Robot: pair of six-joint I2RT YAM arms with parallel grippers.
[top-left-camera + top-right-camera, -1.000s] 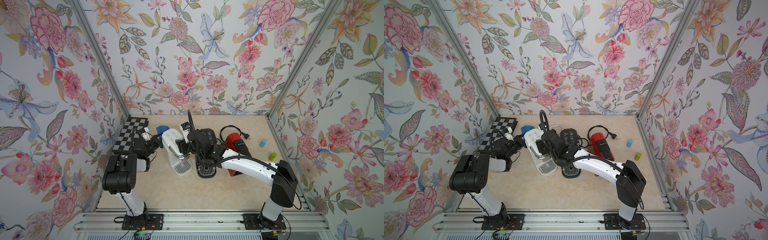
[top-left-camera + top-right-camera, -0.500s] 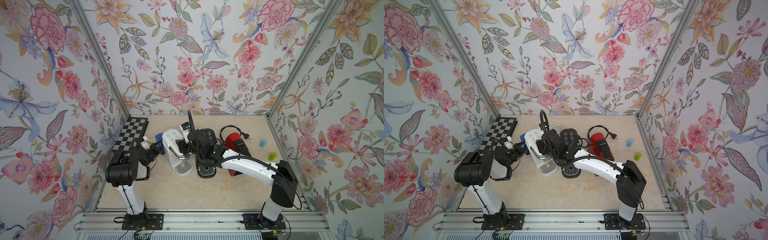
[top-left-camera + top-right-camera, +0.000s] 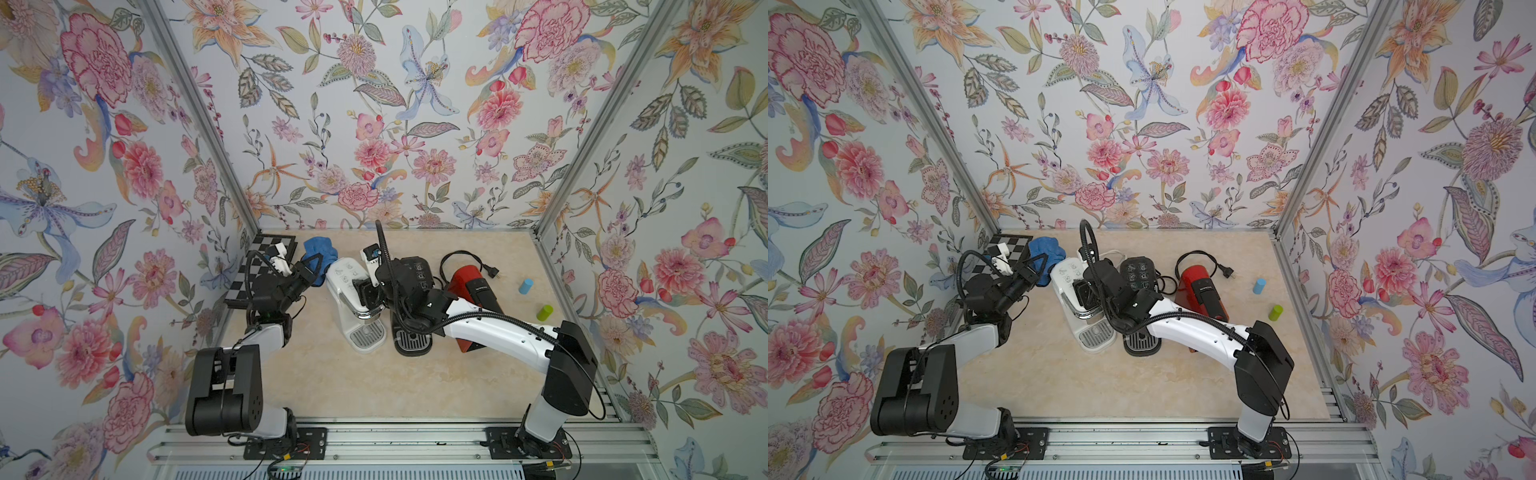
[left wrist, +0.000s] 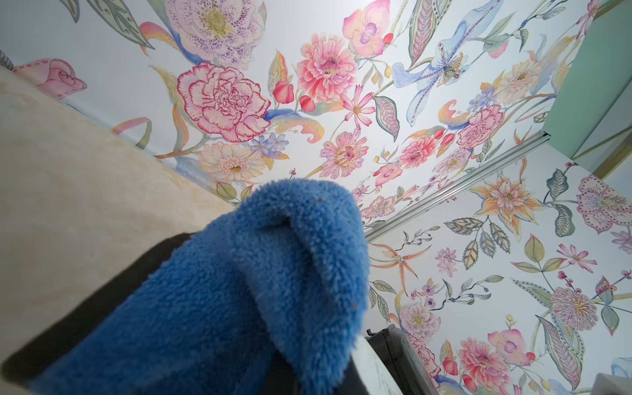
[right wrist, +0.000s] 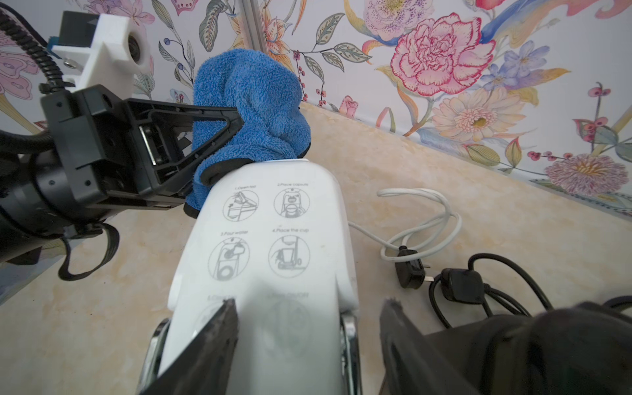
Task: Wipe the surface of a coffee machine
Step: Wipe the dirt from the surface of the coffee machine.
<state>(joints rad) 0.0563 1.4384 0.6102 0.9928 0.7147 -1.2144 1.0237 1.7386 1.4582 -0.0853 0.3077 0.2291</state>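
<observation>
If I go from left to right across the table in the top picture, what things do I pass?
In a top view: checkerboard → blue cloth → white coffee machine → black coffee machine → red coffee machine → blue cylinder → green cylinder.

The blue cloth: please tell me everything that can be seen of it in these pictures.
The blue cloth looks like fluffy terry or microfibre, with a dark border along its lower edge. It is bunched and folded, not spread flat. The shut left gripper clamps it from one side. Its lower part appears to rest against the rear top edge of the white coffee machine.
</observation>
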